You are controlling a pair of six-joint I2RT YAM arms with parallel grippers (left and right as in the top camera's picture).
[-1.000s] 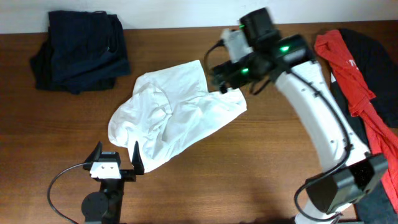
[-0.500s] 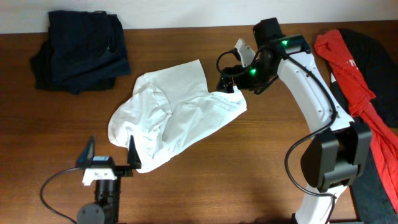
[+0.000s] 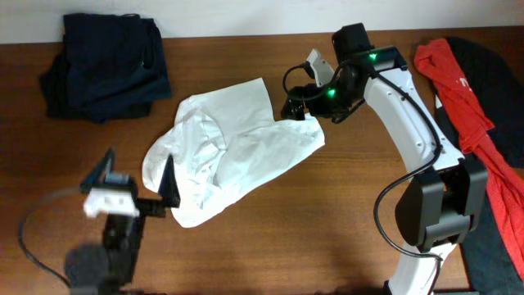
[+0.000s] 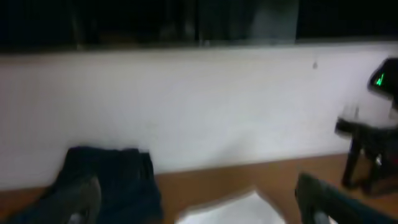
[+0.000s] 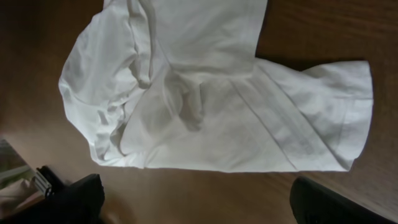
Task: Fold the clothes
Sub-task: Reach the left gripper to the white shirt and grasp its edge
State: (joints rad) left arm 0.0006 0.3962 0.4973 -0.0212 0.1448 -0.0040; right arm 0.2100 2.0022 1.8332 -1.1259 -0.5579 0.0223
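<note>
White T-shirt sat rumpled at the middle of the tabletop, bunched and creased, with 1 sleeve flopped out toward the right arm and no fold made in it. The navy garment was heaped in the far left corner. The red garment and the black garment lay draped at the right edge, well apart from the shirt.

The right pincer hung just beside that upper right sleeve, jaws spread wide and carrying nothing. Its wrist view looked straight down on the whole crumpled shirt between its 2 fingers. The left pincer was at the lower left hem, also spread wide and empty. 1 finger overlapped the cloth's edge from overhead, but it was well above the cloth, not touching it. The left wrist view was blurred and showed mostly wall.

By my read, this was the opening step: getting hold of the shirt to flatten it before any fold. The next move called for each pincer to come down and clamp on its own edge, sleeve on the right and hem on the left, then draw the cloth taut and flat.
</note>
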